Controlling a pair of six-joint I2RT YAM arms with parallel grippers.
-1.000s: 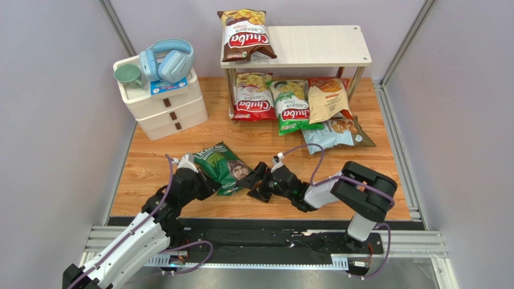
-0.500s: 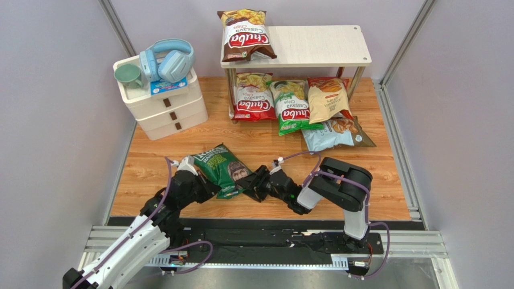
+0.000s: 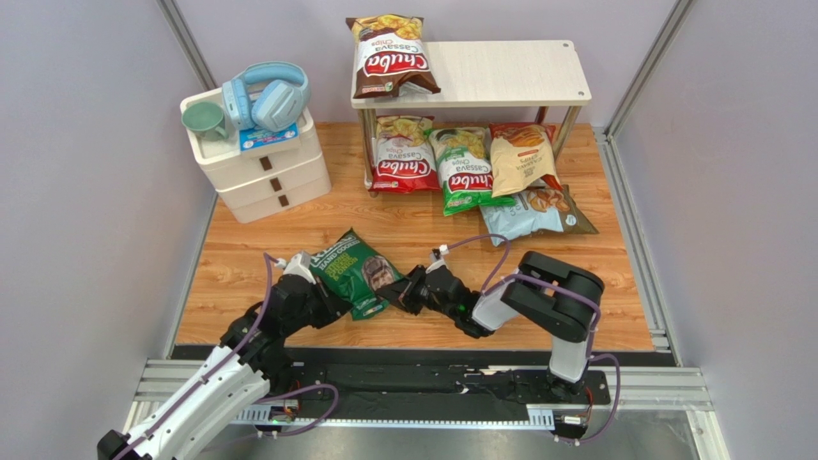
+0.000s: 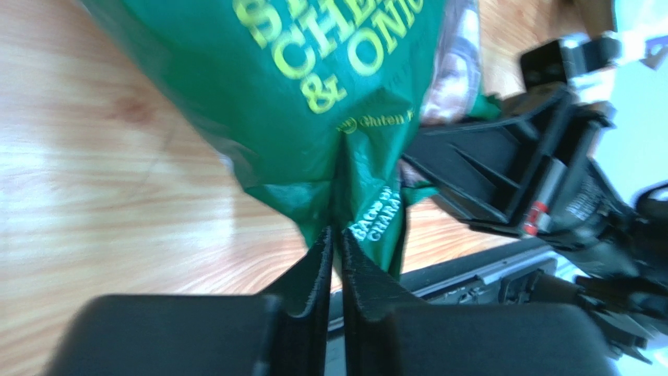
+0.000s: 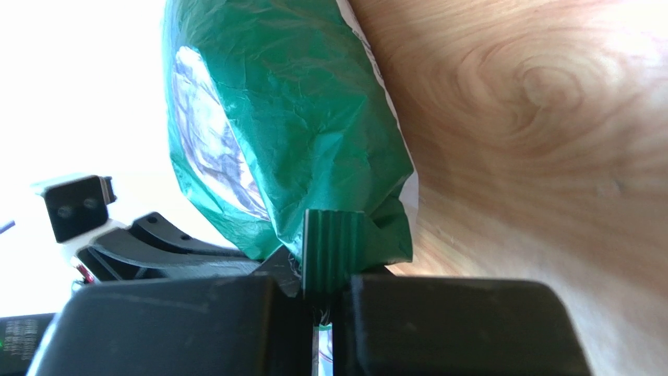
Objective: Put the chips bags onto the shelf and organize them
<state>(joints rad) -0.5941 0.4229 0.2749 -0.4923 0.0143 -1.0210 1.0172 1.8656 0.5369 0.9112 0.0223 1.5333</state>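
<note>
Beneath shelf [image 3: 499, 72], wooden tabletop [image 3: 413, 225]; grey walls [image 3: 86, 192]

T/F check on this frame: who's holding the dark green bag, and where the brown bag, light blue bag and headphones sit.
1. Both the left gripper and the right gripper are shut on the dark green bag. True.
2. The brown bag lies on the left end of the top board of the shelf. True.
3. The light blue bag is on the top board. False: it lies on the table in front of the shelf.
4. The headphones rest on the shelf. False: they sit on the white drawer unit.
</note>
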